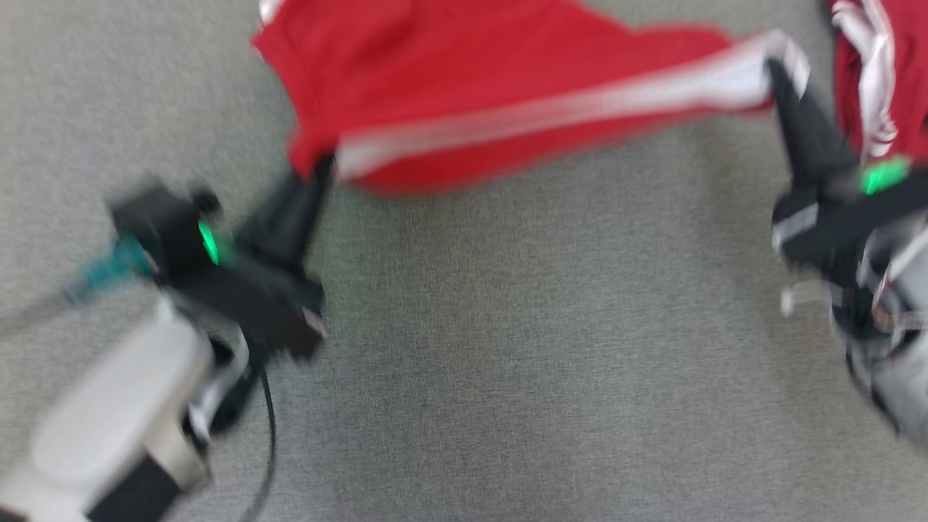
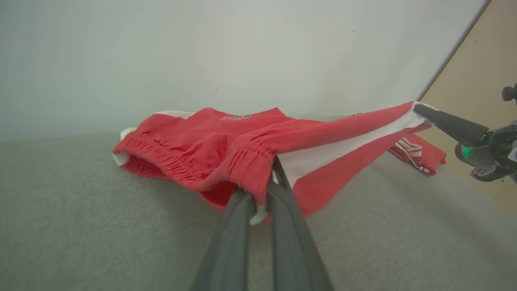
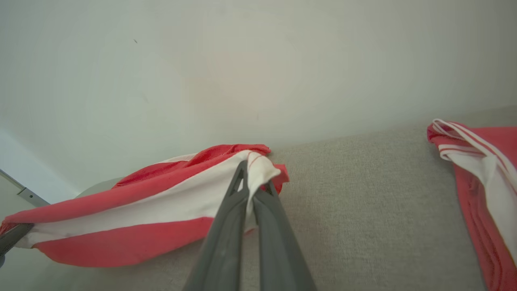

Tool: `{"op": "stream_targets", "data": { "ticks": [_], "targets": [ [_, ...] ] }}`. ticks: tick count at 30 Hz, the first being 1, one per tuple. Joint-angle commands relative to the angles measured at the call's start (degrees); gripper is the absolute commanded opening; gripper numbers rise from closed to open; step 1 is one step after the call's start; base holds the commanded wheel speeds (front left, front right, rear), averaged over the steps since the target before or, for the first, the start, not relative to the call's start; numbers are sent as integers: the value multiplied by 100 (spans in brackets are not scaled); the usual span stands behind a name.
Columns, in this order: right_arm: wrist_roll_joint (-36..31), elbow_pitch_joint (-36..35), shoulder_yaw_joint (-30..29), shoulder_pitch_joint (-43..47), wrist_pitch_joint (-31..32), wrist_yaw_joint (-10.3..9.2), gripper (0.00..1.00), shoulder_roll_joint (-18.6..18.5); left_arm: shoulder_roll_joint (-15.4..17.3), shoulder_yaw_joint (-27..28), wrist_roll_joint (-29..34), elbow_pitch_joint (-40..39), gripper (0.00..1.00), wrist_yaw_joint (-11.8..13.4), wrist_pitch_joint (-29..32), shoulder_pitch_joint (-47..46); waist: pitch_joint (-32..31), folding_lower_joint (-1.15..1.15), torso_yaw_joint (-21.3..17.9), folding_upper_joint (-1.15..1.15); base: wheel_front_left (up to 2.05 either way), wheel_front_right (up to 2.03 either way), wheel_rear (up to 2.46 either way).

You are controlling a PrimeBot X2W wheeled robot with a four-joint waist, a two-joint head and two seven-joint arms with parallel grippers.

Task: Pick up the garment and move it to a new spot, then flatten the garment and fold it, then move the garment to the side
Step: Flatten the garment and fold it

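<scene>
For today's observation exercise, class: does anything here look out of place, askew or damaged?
Nothing looks damaged. The red shorts stretch unevenly, bunched at the waistband, pinched between the left gripper and right gripper. A second red garment lies folded on the right.

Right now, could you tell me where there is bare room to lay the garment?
The grey surface is bare between the left fingers and right fingers, nearer than the held garment. Crowded at the far right, where another red garment lies.

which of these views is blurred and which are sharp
Head view: smeared by motion, red garment, left claw and right claw all soft-edged. Left wrist view: sharp, waistband gathers read clearly. Right wrist view: sharp, grey surface weave visible, no glare.
</scene>
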Motion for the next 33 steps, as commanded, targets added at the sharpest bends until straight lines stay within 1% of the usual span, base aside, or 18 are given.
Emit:
{"op": "stream_targets", "data": {
  "ticks": [1,6,10,13,16,20,26,27,30,33],
  "targets": [
    [50,-104,-6,384,-30,-15,0,-65,-42,12,82,-85,0,43,-16,324,-432,2,-14,1,0,0,0],
    [152,-474,-135,1519,-57,-15,0,-72,-197,78,249,-245,0,81,-16,1398,-788,2,-51,1,0,0,0],
    [247,-684,-256,2388,-53,-15,0,-25,-315,173,380,-303,0,19,-17,2186,-1095,2,-39,1,0,0,0],
    [237,-800,-375,3027,-54,-15,0,-3,-378,430,446,-389,0,34,-17,2735,-1318,2,-14,1,0,0,0],
    [278,-941,-568,3620,-54,-15,0,46,-351,448,561,-424,0,-54,-17,3204,-1534,2,28,1,0,0,0],
    [191,-1126,-730,4278,-5,-15,0,48,-344,553,616,-530,0,-92,-17,3679,-1747,2,45,1,0,0,0],
    [207,-1520,-1100,5148,242,-15,0,181,-301,518,746,-644,0,-124,-17,4163,-1921,2,86,1,0,0,0],
    [207,-1520,-1100,5148,242,-15,0,181,-301,518,746,-644,0,-124,-17,4163,-1921,2,86,1,0,0,0],
    [133,-1697,-1370,5499,352,-15,0,252,-333,537,774,-694,0,-109,-17,4289,-1964,2,118,1,0,0,0],
    [-31,-1846,-1668,5625,446,-15,0,331,-427,549,853,-738,0,-127,-17,4298,-1957,2,164,1,0,0,0]
  ]
}}
